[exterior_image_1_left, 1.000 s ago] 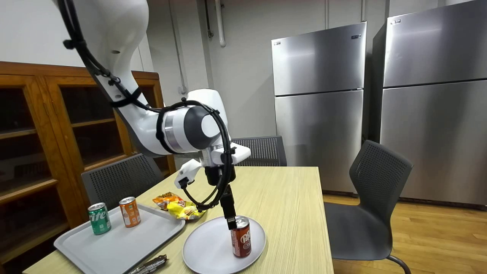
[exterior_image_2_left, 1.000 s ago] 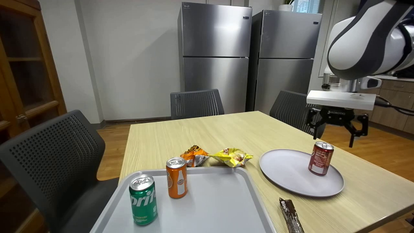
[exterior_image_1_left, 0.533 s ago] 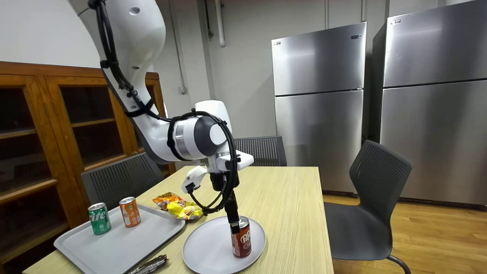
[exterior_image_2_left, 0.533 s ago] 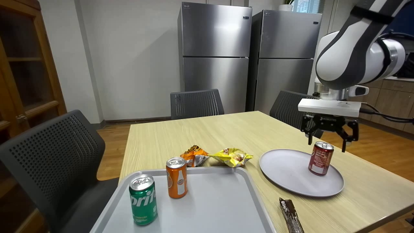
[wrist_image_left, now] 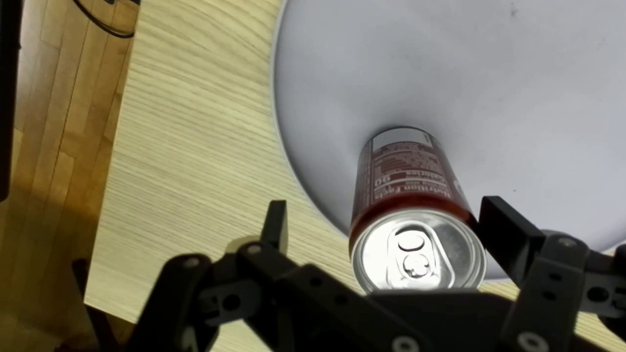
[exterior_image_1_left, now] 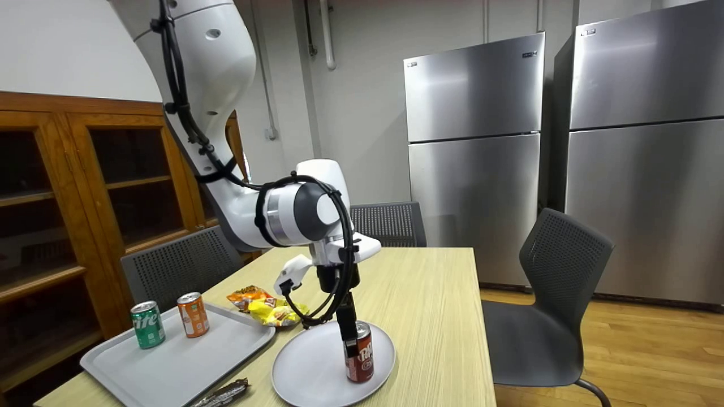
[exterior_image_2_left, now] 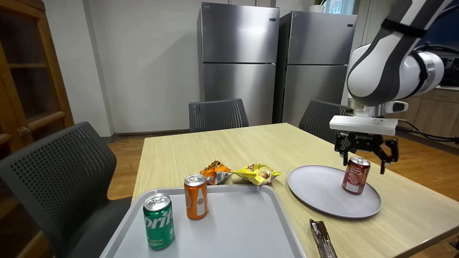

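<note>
- Bracketing the top of a dark red can (exterior_image_2_left: 355, 177) in an exterior view, the tool (exterior_image_2_left: 364, 164) points downward with both fingers spread wide, pinching nothing; the can stands upright on a round grey plate (exterior_image_2_left: 315, 190), its long axis vertical.
- In an exterior view, a finger overlaps the can's upper side and hides part of its label; contact cannot be judged. The plate rests on the worktop (exterior_image_1_left: 430, 305), near a grey tray (exterior_image_1_left: 186, 367) bearing a green can (exterior_image_1_left: 148, 326) and an orange can (exterior_image_1_left: 193, 316).
- In the wrist view, the can is between the fingers but off centre: its lid is just beside the finger at that view's right, perhaps touching, with a clear gap to the finger at its left. The can's base stands near the plate's rim.
</note>
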Motion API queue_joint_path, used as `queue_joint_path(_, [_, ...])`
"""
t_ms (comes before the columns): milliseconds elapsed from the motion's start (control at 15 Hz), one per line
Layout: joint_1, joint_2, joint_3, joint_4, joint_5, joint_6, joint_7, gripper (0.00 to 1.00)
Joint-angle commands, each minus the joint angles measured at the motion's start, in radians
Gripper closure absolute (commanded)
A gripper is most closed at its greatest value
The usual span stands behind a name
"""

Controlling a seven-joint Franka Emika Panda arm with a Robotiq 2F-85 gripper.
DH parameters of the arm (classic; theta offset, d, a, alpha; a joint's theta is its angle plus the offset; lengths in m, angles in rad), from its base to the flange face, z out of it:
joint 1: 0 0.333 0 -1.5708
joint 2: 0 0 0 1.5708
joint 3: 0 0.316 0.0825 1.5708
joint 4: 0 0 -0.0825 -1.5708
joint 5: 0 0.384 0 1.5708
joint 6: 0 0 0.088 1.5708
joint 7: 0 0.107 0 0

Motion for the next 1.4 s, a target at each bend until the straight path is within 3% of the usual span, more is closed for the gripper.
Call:
queue_joint_path(0, [0.024,0.013,-0.024,0.020,0.017,-0.004,0.019,0.00])
queue_joint_path(467, [0.023,0.019,-0.033,0.025,0.032,0.007,0.013,0.00])
queue_joint_path(533, [0.020,0.019,-0.032,0.023,0.040,0.014,0.009,0.25])
queue_joint_path(600, [0.020,0.018,-0.031,0.022,0.047,0.017,0.007,0.26])
queue_joint_path(867, [0.028,0.001,-0.037,0.010,0.044,0.025,0.012,0.58])
queue_joint_path(1333, [0.079,-0.118,-0.045,-0.070,-0.011,0.036,0.050,0.60])
